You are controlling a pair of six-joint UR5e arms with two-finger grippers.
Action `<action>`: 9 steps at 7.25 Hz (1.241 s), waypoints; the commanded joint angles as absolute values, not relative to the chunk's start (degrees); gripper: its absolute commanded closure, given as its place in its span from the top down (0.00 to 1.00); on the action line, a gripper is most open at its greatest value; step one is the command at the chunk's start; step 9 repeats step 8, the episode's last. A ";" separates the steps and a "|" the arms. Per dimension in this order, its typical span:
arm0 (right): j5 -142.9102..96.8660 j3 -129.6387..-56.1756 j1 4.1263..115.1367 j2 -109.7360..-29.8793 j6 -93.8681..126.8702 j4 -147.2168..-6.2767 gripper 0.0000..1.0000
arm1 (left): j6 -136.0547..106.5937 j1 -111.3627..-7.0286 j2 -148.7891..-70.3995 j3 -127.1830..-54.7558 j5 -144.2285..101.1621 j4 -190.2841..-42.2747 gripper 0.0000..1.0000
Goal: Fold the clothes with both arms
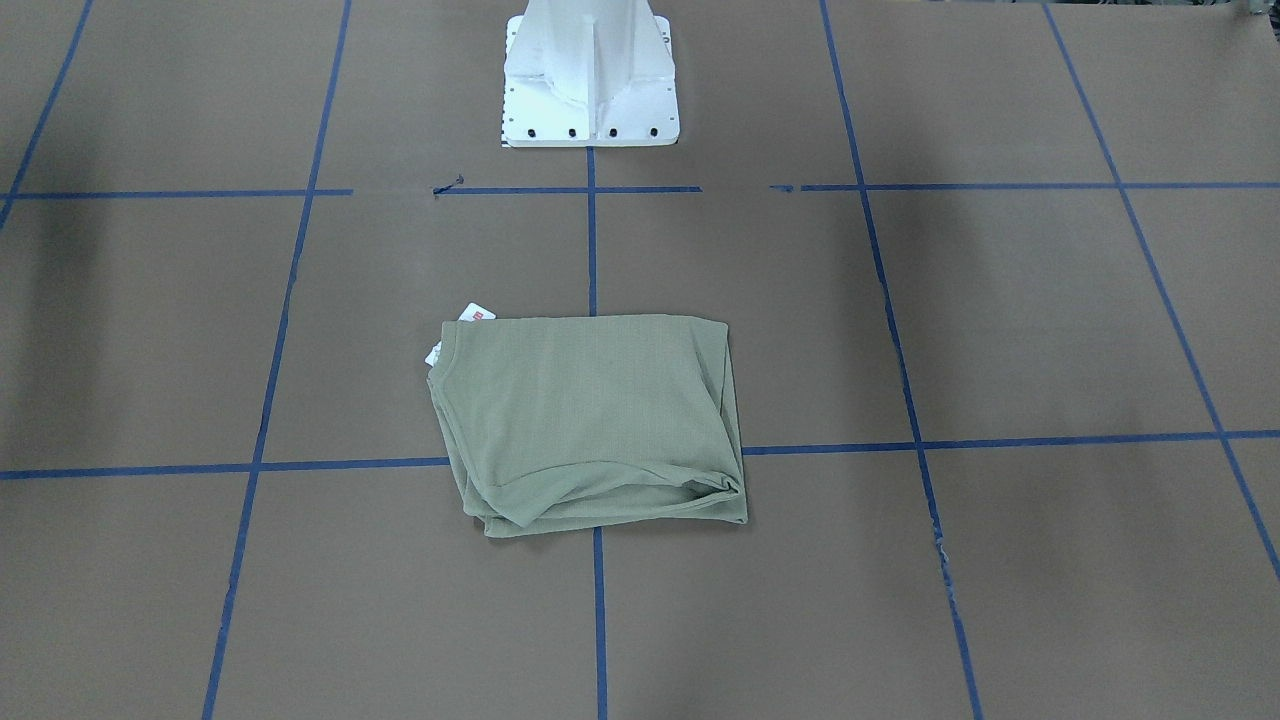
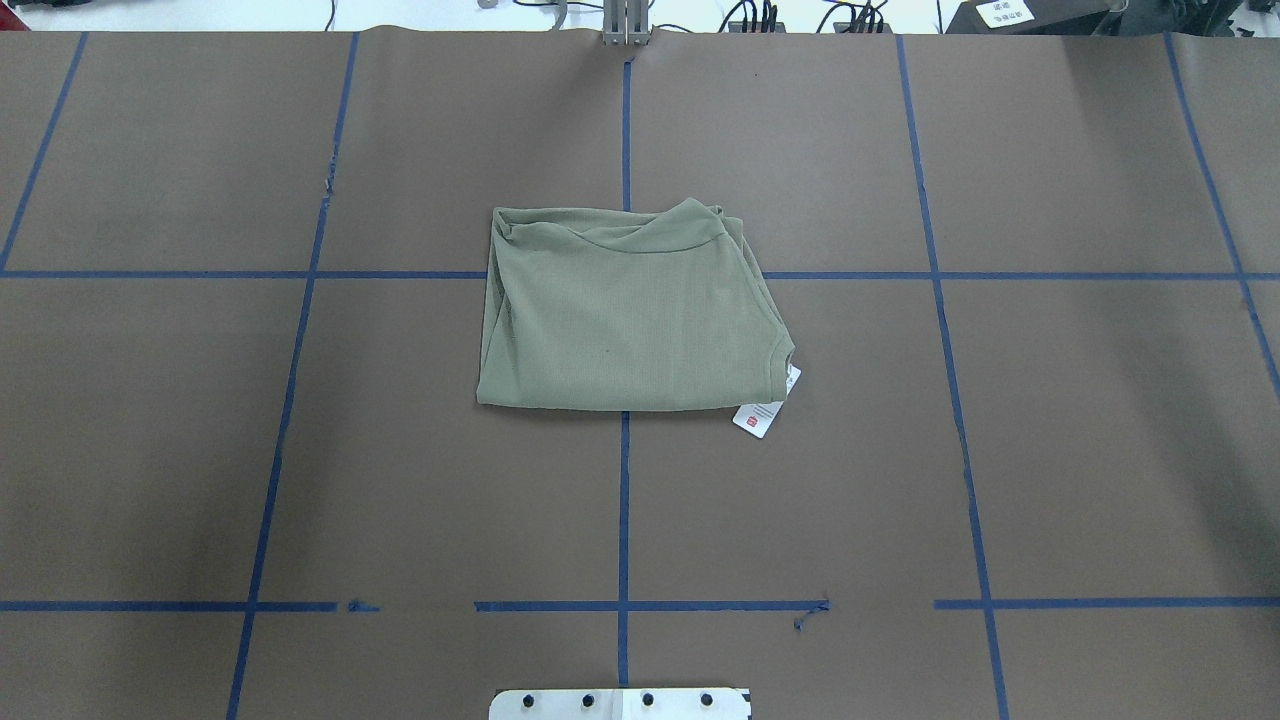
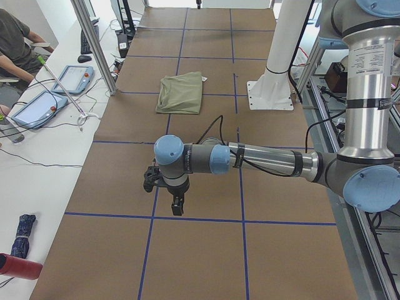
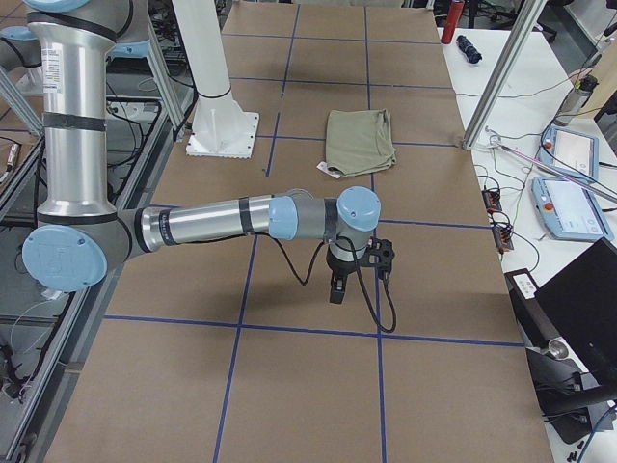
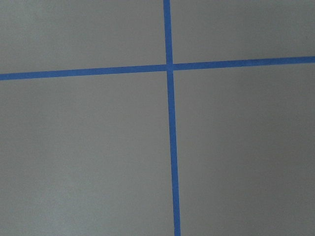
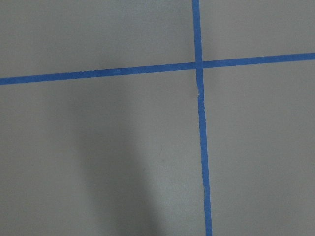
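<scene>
**Both claws, left claw (image 3: 178, 209) and right claw (image 4: 335, 289), parked wide of the folded shirt (image 2: 630, 320)**

Grip state: cannot tell, released or clenched, with both claws seen only from the 2 side views. Nothing seen hanging from either. Pointing down, well above the bare brown table (image 2: 1100, 450), toward opposite ends. Wrist views filled only with paper and a crossing of blue tape (image 5: 170, 66). Well apart from the shirt, probably to leave the cloth undisturbed and open to the fixed cameras.

Lying flat as a compact rectangle near the table's middle, across the centre tape line, in front of the white pedestal (image 1: 590, 80). Far edge a little bunched, layers loose. White tag (image 2: 765, 412) poking out at the near corner on the robot's right. Looks folded, or nearly.

Beside the table: 2 tablets (image 3: 72, 79), cables, a seated person (image 3: 15, 37), slanted metal posts (image 3: 94, 47). No obstacle seen between claws and shirt.
</scene>
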State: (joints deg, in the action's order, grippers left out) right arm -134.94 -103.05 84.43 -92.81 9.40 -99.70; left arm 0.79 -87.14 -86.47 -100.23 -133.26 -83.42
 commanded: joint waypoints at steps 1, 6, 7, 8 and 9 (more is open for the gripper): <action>-135.17 -103.18 84.38 -92.81 9.49 -99.67 1.00 | 0.79 -87.10 -86.57 -100.72 -133.42 -83.41 1.00; -135.35 -103.10 84.38 -92.73 9.58 -99.67 1.00 | 0.88 -87.10 -86.92 -101.34 -133.59 -83.50 1.00; -135.26 -103.01 84.38 -92.64 9.58 -99.58 1.00 | 0.88 -87.10 -86.92 -101.34 -133.59 -83.58 1.00; -135.26 -103.09 84.38 -92.64 9.58 -99.58 1.00 | 0.88 -87.10 -87.01 -101.42 -133.59 -83.67 1.00; -135.26 -103.09 84.38 -92.64 9.58 -99.58 1.00 | 0.88 -87.10 -87.01 -101.42 -133.59 -83.67 1.00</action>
